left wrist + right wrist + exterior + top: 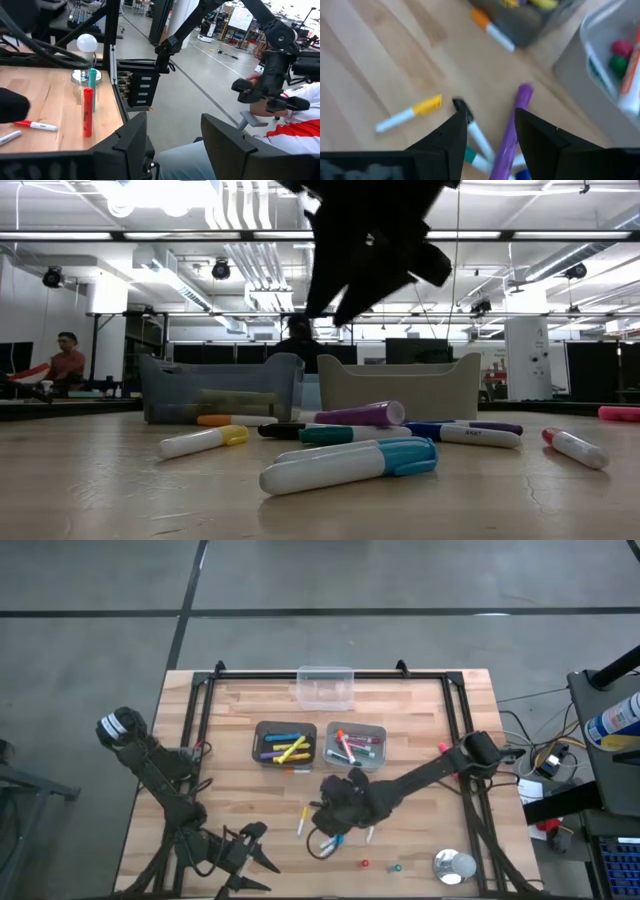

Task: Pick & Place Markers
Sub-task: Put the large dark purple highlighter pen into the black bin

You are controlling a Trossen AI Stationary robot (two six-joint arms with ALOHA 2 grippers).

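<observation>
Several markers lie loose on the wooden table below my right gripper [338,810]: a purple one [512,125], a yellow-capped white one [410,114], a black-tipped one [470,127] and a teal-capped one [350,463]. In the right wrist view my right gripper [491,117] is open, and the purple marker lies on the table under the gap. In the low view it hangs clear above the pile [340,305]. Two grey bins [285,743] [355,745] beyond hold more markers. My left gripper [252,852] waits open at the near left, pointing off the table.
A clear box [325,687] stands at the far edge. A white bulb on a round silver base and two upright markers stand near right. An orange-capped marker [492,30] lies by the left bin. A black frame [205,700] rims the table.
</observation>
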